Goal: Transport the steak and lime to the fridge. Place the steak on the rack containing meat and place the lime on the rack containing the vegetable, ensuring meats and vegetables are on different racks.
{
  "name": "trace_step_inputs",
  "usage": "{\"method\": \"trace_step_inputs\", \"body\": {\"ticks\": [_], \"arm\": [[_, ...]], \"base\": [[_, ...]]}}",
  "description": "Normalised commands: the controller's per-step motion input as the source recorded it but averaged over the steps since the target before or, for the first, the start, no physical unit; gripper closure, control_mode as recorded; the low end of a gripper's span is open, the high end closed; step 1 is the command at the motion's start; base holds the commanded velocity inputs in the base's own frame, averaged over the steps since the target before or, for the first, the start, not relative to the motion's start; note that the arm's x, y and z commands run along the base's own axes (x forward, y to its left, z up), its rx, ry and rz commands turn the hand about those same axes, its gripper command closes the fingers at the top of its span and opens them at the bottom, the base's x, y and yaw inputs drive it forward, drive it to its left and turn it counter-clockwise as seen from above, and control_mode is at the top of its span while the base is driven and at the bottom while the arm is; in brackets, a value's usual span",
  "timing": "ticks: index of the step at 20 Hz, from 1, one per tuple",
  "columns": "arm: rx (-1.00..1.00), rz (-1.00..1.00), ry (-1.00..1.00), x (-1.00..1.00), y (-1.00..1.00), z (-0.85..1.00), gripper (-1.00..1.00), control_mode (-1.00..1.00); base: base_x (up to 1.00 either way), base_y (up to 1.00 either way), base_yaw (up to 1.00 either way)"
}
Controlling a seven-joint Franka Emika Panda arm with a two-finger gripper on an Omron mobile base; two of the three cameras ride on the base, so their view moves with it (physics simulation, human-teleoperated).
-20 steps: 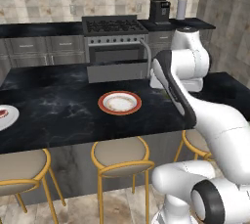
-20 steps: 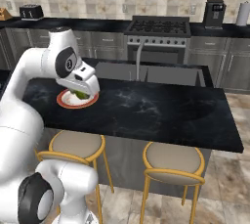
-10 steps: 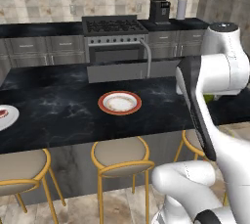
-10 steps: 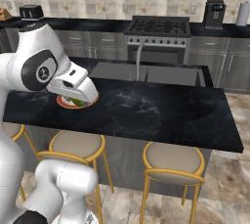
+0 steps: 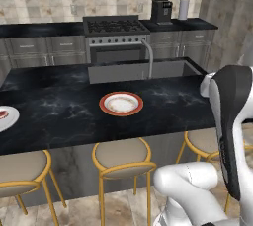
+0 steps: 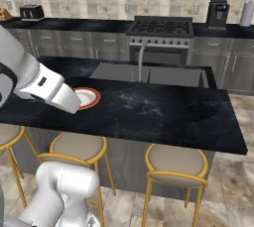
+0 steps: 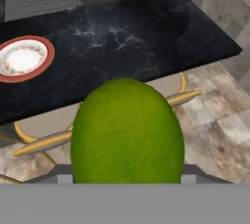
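Observation:
The glossy green lime (image 7: 127,132) sits large in the hand view, with my gripper (image 7: 126,179) shut on it and only the finger edges showing at its sides. It hangs over the stools and floor in front of the black island counter (image 5: 64,121). The red-rimmed plate (image 5: 121,103) (image 6: 88,97) (image 7: 23,57) on the counter holds nothing. At the far left of the left base view a red bit of the steak (image 5: 2,114) lies on a white plate (image 5: 9,118). The fridge and its racks are out of view.
A sink with a tall faucet (image 5: 148,57) is set into the island's far side. Yellow-legged stools (image 5: 121,158) (image 6: 176,164) line its near side. A stove (image 6: 161,28), a coffee machine (image 6: 217,14) and a toaster (image 6: 31,11) stand along the back wall.
The arm has swung back and to the right, off the red-rimmed plate, taking the lime with it. The plate now lies uncovered and bare.

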Motion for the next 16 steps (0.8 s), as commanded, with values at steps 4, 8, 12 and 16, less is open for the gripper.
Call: {"method": "trace_step_inputs", "body": {"ticks": [4,8,12,16], "arm": [[0.0,0.04,0.0,-0.43,0.0,0.56,1.0,-1.0],[0.0,0.18,-0.04,-0.44,0.0,0.39,1.0,-1.0],[0.0,0.24,-0.14,-0.52,0.0,0.24,1.0,-1.0],[0.0,0.06,-0.03,-0.12,0.03,0.03,1.0,1.0]], "base": [[0.0,0.0,0.0],[0.0,0.0,0.0],[0.0,0.0,0.0],[-0.26,0.2,0.21]]}}
